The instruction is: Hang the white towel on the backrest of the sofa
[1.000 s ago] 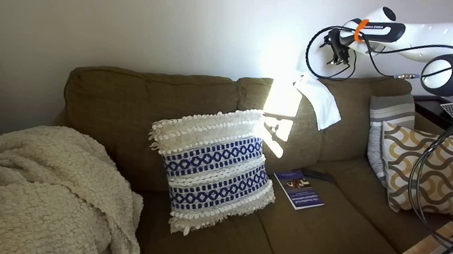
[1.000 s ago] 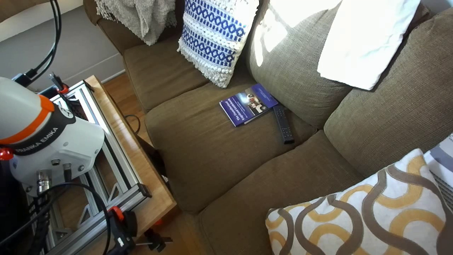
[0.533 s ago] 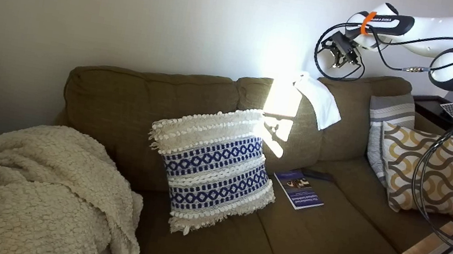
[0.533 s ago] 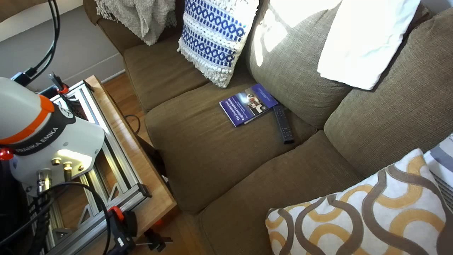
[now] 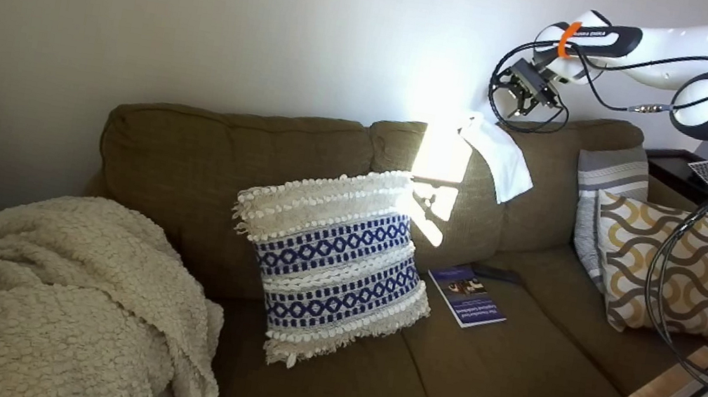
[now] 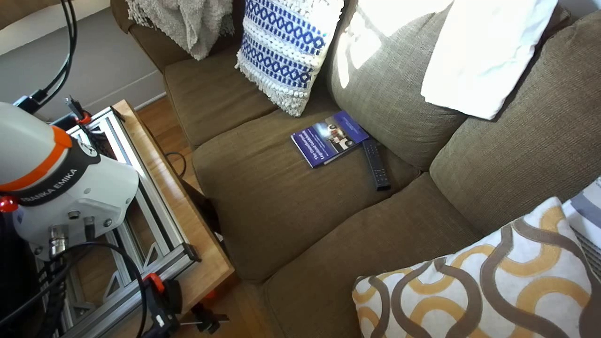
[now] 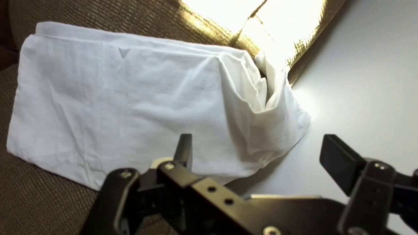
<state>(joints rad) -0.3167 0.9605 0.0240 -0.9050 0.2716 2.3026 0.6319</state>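
The white towel [image 7: 140,98] hangs on the backrest of the sofa [image 5: 232,158], over the rounded top edge and down the front side, near the place where two back cushions [image 6: 530,136] meet. In the wrist view it lies mostly flat, but it is gathered in folds at the end close to the wall [image 7: 365,81]. How far it reaches behind, I cannot tell. The gripper [image 7: 261,151] is released, its two fingers [image 7: 341,163] wide apart; in an exterior view it hovers near the upper part of the towel. Bright sunlight falls on the backrest just beside the cloth. On the seat [image 6: 272,211] there lie a purple book [image 6: 324,141] and, just beside it, a black remote control [image 6: 375,164]. A white-and-navy fringed pillow [image 5: 335,274] leans against the backrest, and a cream blanket [image 5: 80,311] is heaped at one end. Toward the opposite end, a wavy-patterned pillow [image 5: 677,267] stands before a grey striped pillow [image 5: 614,172].
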